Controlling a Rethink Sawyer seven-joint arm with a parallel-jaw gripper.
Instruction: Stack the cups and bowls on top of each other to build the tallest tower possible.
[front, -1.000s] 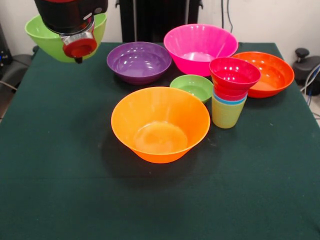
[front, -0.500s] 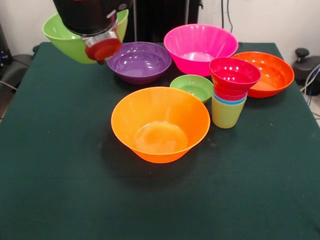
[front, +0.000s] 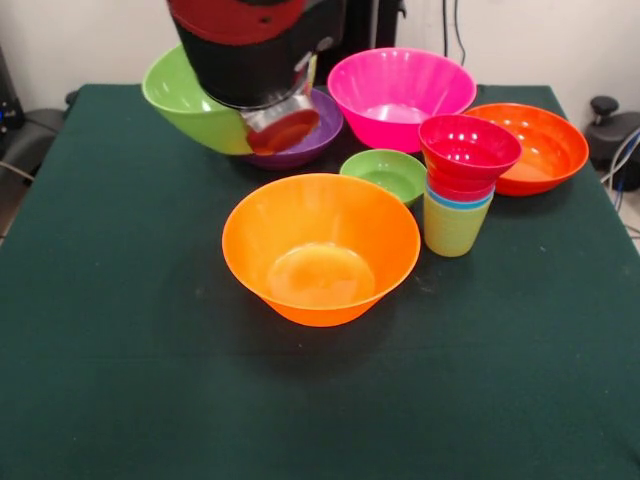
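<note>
The gripper (front: 285, 128) carries the glossy lime green plastic bowl (front: 190, 105) above the table's far edge — tilted, opening up-left — jaws hidden, cannot tell.

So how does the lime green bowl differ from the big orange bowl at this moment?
The lime green bowl is tilted and held up at the arm's end, partly hidden behind it; the big orange bowl sits upright on the table, fully visible. The lime one is at the back by the purple bowl; the orange one sits nearest the camera. Both are glossy, round and empty as far as shown.
</note>
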